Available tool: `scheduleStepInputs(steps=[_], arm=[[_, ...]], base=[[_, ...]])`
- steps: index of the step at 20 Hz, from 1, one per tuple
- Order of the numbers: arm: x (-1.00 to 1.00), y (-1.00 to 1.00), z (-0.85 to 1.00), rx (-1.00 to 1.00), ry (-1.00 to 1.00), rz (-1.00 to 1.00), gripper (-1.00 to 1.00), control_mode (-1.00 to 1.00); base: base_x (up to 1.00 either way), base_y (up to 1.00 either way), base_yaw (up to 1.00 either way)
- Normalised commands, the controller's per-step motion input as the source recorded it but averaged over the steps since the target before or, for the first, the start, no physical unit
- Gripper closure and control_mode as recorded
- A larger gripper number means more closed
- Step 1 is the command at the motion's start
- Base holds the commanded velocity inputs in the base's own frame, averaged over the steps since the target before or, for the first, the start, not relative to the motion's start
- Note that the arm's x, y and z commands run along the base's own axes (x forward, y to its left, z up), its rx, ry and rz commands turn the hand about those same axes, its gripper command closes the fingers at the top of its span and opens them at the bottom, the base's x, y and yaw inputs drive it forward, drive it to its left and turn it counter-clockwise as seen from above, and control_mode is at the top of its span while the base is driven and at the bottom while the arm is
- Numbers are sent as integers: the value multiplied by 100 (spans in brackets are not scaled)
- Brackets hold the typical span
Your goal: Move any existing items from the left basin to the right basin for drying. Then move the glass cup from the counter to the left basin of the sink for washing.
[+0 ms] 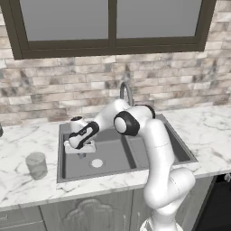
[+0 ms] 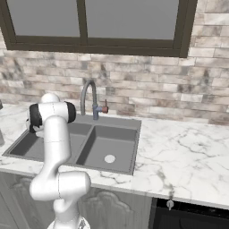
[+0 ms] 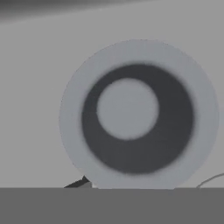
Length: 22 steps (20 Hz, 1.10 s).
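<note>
Sitting apparently under pincer [image 1: 81, 154]: round drain [image 3: 139, 116].

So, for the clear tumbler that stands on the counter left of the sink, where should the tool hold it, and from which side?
The glass cup stands upright on the counter, apart from the sink, with its mouth open to the top. Probably best is to come down from above and close on the rim, one finger inside and one outside. Its straight sides look wide, so a grip across the whole body may not fit.

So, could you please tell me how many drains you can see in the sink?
2: one pale round drain in the left basin, below the hand, and one drain in the right basin.
</note>
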Motion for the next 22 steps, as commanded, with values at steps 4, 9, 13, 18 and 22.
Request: scheduleStepInputs(steps=[4, 9, 13, 18, 22], arm=[[-6, 0, 15, -2, -8, -1, 100, -100], [-17, 0, 37, -5, -13, -4, 100, -100], [-25, -6, 46, -4, -14, -4, 100, -100], [-24, -19, 45, -1, -11, -3, 100, -100], [-21, -33, 37, 0, -10, -2, 100, -100]], base=[[0, 0, 0], [0, 0, 0], [0, 0, 0], [0, 0, 0], [0, 0, 0]])
